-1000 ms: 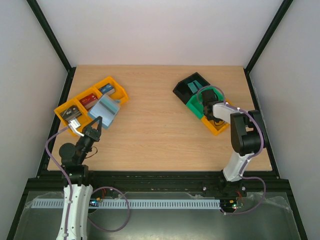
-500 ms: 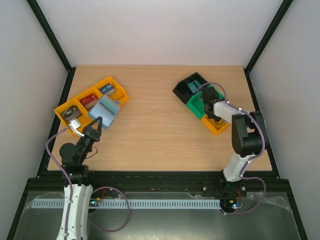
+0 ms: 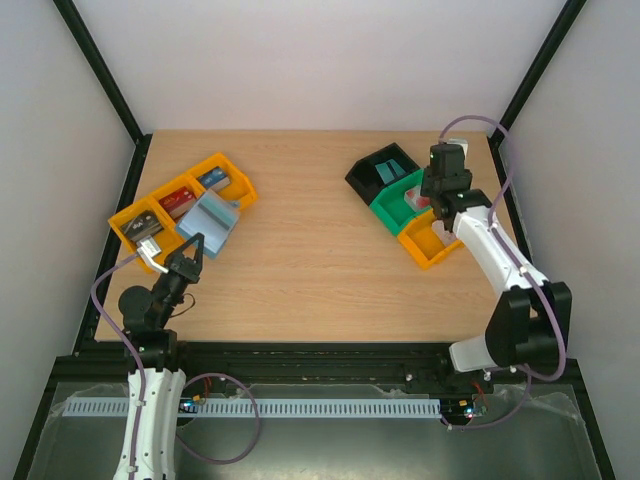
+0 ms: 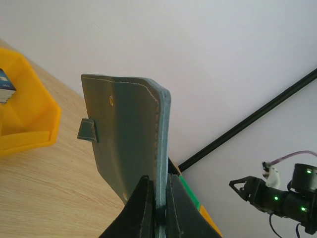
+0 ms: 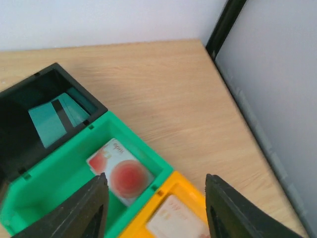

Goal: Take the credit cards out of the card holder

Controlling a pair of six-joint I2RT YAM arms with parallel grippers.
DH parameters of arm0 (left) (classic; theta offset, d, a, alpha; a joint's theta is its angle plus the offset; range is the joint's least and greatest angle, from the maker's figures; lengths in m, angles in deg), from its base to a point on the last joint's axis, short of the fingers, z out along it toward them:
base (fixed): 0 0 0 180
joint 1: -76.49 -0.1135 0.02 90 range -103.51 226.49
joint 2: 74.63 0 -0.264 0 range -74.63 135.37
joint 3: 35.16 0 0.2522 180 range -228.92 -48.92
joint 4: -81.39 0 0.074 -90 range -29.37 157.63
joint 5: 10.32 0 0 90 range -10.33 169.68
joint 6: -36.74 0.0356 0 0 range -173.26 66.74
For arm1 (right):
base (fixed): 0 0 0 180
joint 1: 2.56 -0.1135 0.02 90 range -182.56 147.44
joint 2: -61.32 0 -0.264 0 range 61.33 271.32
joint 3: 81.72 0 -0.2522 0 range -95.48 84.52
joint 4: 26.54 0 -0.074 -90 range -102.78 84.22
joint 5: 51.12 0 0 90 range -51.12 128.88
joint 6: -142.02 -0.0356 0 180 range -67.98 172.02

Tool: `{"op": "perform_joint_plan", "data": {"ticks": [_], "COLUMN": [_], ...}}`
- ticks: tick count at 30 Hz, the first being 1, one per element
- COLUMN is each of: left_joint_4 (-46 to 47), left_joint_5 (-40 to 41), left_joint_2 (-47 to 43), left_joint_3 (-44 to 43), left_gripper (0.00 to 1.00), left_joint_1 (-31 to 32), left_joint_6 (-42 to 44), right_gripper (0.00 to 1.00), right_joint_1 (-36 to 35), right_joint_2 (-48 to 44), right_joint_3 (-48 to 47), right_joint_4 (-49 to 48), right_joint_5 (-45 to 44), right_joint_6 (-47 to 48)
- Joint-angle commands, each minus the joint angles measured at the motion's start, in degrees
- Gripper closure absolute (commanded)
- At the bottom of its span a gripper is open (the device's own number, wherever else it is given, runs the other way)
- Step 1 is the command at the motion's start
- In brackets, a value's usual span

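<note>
Left claw (image 4: 158, 184) is clamped on one edge of the blue card holder (image 4: 130, 134), beside the orange tray (image 4: 25, 124) at the left. Right claw (image 5: 154, 196) hangs wide open above the green tray (image 5: 144, 145). Teal credit cards (image 5: 53, 119) lie in the black tray (image 5: 78, 88) beside it.

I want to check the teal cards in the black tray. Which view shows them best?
Right wrist: the teal cards lie overlapping in the black tray, close up. The top external view shows them only as a small teal patch; the left wrist view does not show them.
</note>
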Motion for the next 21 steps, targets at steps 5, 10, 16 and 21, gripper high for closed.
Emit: {"op": "perform_joint_plan", "data": {"ticks": [5, 10, 16, 21], "left_joint_4": [2.8, 2.7, 2.8, 2.7], "left_joint_5": [0.3, 0.3, 0.3, 0.3], "left_joint_2": [-0.4, -0.8, -0.9, -0.7], "left_joint_3": [0.2, 0.2, 0.2, 0.3], "left_gripper": [0.98, 0.98, 0.98, 0.98], "left_joint_1": [-0.7, -0.7, -0.7, -0.6], "left_joint_6": [-0.4, -0.4, -0.5, -0.5], "right_gripper": [0.98, 0.98, 0.98, 0.98], "right_joint_1": [6.3, 6.3, 6.4, 9.0], "right_joint_2": [6.2, 7.3, 12.2, 15.4], "right_joint_3": [2.3, 7.0, 6.5, 6.1], "right_joint_4": [11.6, 13.8, 15.3, 12.7], "right_joint_5": [23.9, 17.8, 13.4, 11.1], "right_joint_6": [-30.4, -30.4, -28.0, -27.4]}}
